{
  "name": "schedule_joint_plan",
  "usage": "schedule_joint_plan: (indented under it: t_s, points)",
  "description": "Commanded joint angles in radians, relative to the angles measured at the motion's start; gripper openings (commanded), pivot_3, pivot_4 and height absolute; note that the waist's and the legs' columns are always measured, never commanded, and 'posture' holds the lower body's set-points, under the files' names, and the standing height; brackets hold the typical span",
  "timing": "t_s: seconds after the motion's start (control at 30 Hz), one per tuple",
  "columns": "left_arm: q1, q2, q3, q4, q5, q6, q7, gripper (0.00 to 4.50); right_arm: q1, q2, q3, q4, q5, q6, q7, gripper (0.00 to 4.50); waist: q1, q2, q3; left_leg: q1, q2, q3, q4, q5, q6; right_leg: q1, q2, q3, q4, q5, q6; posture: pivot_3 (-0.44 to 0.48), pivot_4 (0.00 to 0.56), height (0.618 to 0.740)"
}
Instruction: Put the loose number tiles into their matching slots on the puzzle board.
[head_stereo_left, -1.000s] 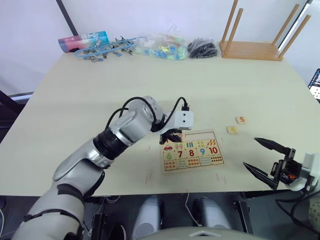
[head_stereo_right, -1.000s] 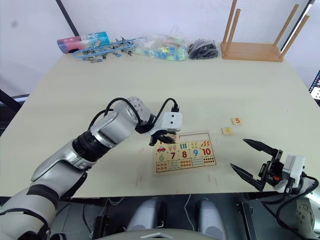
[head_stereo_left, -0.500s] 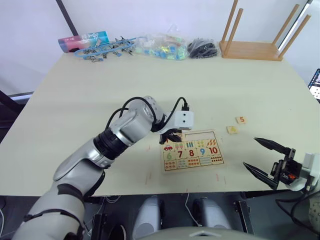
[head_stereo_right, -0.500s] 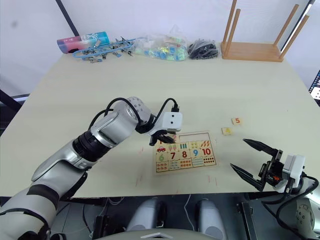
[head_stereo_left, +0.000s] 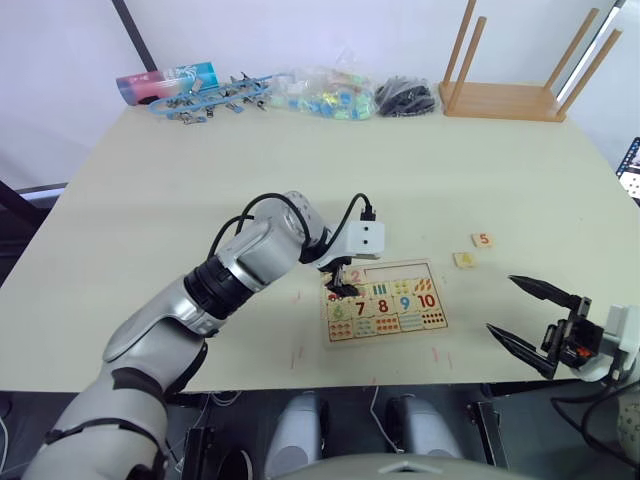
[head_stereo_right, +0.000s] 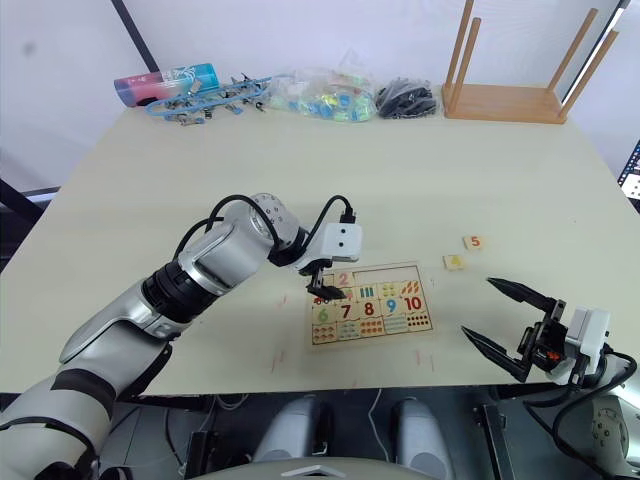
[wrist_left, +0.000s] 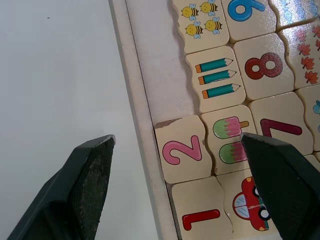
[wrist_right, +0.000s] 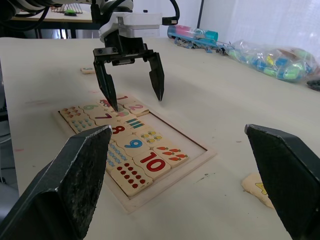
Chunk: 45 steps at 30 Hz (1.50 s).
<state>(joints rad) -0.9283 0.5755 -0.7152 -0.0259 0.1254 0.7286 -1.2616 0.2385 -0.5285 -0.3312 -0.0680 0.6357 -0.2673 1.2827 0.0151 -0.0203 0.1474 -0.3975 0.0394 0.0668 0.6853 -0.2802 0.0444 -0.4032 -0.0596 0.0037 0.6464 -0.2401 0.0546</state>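
On the table (head_stereo_left: 150, 200), tile 2 (wrist_left: 182, 155) between the open left pincer's (wrist_left: 177, 190) fingers.

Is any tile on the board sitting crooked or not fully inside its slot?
Yes. The 2 tile lies slightly askew in the top row of the puzzle board, its chipped corner against the rim. The open left gripper hangs above it.

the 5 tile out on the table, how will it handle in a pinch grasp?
The 5 tile looks like thin flat wood lying flush on the table: probably stiff and light. With hardly any edge showing, it may slide when nudged rather than lift. Flat-sided, so unlikely to roll.
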Motion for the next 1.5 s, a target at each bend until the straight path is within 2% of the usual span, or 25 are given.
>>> schedule_joint_plan:
  t_s: [0.03,0.37,0.63,0.77,0.83,0.87,1.0,1.03,1.33,1.5]
  points:
    - [-0.037,-0.001,0.047,-0.007,-0.004,-0.001,-0.004,4.42,0.004,-0.005,-0.018,-0.016,0.008,-0.018,0.000,4.50,0.000,0.000,0.000,0.000,0.000,0.000,0.000,0.000,0.000,0.000,0.000,0.000,0.000,0.000,0.000,0.000,0.150,0.737]
    - [-0.134,-0.042,0.164,0.192,-0.095,-0.035,-0.044,4.42,0.013,0.000,-0.018,-0.024,0.011,-0.021,-0.004,4.50,-0.001,0.000,0.000,0.000,0.000,0.000,0.000,0.000,0.000,0.000,0.000,0.000,0.000,0.000,0.000,0.000,0.150,0.737]
    - [-0.117,-0.087,0.233,0.387,-0.107,-0.227,0.000,4.42,0.011,0.002,-0.013,-0.026,0.010,-0.023,-0.010,4.50,0.000,0.000,0.000,0.000,0.000,0.000,0.000,0.000,0.000,0.000,0.000,0.000,0.000,0.000,0.000,0.000,0.150,0.737]
    - [-0.095,-0.125,0.279,0.472,-0.126,-0.343,0.008,3.34,0.012,0.002,-0.013,-0.029,0.010,-0.023,-0.011,4.50,0.000,0.000,0.000,0.000,0.000,0.000,0.000,0.000,0.000,0.000,0.000,0.000,0.000,0.000,0.000,0.000,0.150,0.737]
    - [-0.088,-0.133,0.285,0.502,-0.125,-0.383,0.000,2.38,0.011,0.002,-0.013,-0.029,0.010,-0.022,-0.012,4.50,-0.001,0.000,0.000,0.000,0.000,0.000,0.000,0.000,0.000,0.000,0.000,0.000,0.000,0.000,0.000,0.000,0.150,0.737]
    - [-0.087,-0.136,0.288,0.513,-0.123,-0.397,-0.003,1.75,0.011,0.002,-0.013,-0.029,0.010,-0.022,-0.012,4.50,-0.001,0.000,0.000,0.000,0.000,0.001,0.000,0.000,0.000,0.000,0.000,0.000,0.000,0.000,0.000,0.000,0.150,0.737]
    - [-0.042,-0.136,0.295,0.523,-0.148,-0.511,-0.075,0.16,0.013,-0.002,-0.018,-0.031,0.010,-0.023,-0.013,4.50,-0.001,0.000,0.000,0.000,0.000,0.001,0.000,0.000,0.000,0.000,0.000,0.000,0.000,0.000,0.000,0.000,0.150,0.737]
    - [-0.035,-0.137,0.295,0.531,-0.146,-0.521,-0.083,0.04,0.015,-0.002,-0.020,-0.031,0.010,-0.024,-0.012,4.50,0.000,0.000,0.000,0.000,0.000,0.001,0.000,0.000,0.000,0.000,0.000,0.000,0.000,0.000,0.000,0.000,0.150,0.737]
    - [0.018,-0.140,0.303,0.531,-0.162,-0.607,-0.186,0.04,0.026,-0.002,-0.023,-0.041,0.012,-0.023,-0.018,4.50,-0.001,0.000,0.000,0.000,0.000,0.003,0.000,0.000,0.000,0.000,0.000,0.000,0.000,0.000,0.000,0.000,0.150,0.737]
    - [0.046,-0.138,0.292,0.530,-0.142,-0.640,-0.193,0.04,0.030,-0.005,-0.024,-0.046,0.014,-0.022,-0.021,4.50,0.000,0.000,0.000,0.000,0.000,0.003,0.000,0.000,0.000,0.000,0.000,0.000,0.000,0.000,0.000,0.000,0.150,0.737]
